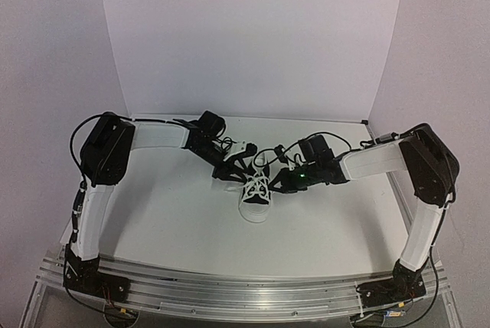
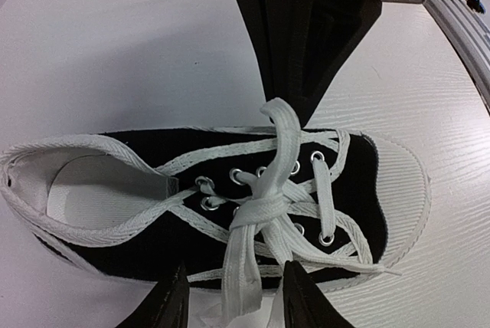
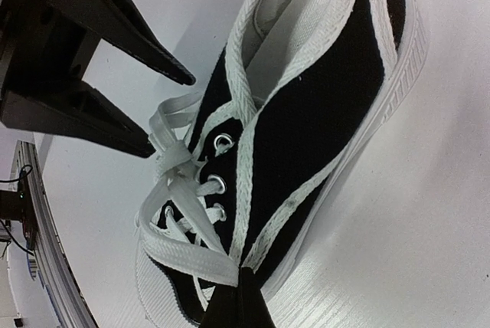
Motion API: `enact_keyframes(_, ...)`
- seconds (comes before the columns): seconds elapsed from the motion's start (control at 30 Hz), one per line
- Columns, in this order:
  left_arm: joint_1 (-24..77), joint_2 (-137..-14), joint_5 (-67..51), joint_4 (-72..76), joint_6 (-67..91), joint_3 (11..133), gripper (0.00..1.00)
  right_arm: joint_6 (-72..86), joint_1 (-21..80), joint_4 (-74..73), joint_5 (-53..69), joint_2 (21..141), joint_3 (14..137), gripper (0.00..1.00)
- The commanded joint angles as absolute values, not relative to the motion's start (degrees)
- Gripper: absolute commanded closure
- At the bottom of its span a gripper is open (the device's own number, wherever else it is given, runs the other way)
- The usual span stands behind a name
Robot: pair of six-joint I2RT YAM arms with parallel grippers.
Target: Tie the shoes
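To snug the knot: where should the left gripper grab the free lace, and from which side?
Grab the free lace just outside the knot, across its flat width, approaching from beside the sneaker: it lies straight between the left gripper's open fingers.

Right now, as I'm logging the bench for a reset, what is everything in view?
sneaker: one, black with white toe cap, mid-table, toe toward the arm bases
laces: two strands, white, crossed over the eyelets
table: one, white, under everything
backdrop: one, pale, behind the table
rail: one, silver, near edge
left arm: one, white and black, left side
right arm: one, white and black, right side
left gripper: one, black, open, straddling a lace end
right gripper: one, black, shut on the laces
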State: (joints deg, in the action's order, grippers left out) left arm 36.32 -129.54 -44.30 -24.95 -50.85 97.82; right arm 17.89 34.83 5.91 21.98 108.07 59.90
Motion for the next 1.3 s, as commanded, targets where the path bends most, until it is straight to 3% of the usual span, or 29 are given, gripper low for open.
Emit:
enact_keyframes(0.0, 35.9, -130.1, -42.1, -23.7, -49.3, 100.4, 0.73, 18.1, 35.2, 5.5, 21.7, 106.4, 61.7, 1.00)
enact_keyframes(0.07, 36.2, -130.4, -41.0, -23.6, -49.8, 100.3, 0.78, 18.1, 35.2, 5.5, 21.7, 106.3, 61.6, 1.00)
enact_keyframes(0.23, 36.5, -131.7, -38.6, -23.3, -50.3, 101.0, 1.00, 18.6, 35.9, 5.0, 21.5, 105.6, 61.2, 1.00)
enact_keyframes(0.63, 35.7, -131.5, -35.5, -13.6, -46.9, 99.5, 1.00, 23.2, 42.7, 0.5, 19.0, 101.1, 57.1, 1.00)
enact_keyframes(0.9, 35.8, -133.3, -31.4, -5.3, -46.2, 97.8, 1.00, 25.2, 44.3, -1.9, 18.9, 104.1, 57.9, 1.00)
enact_keyframes(1.27, 35.7, -136.5, -30.2, -5.7, -47.2, 99.8, 1.00, 28.4, 45.8, -1.9, 19.6, 107.0, 56.1, 1.00)
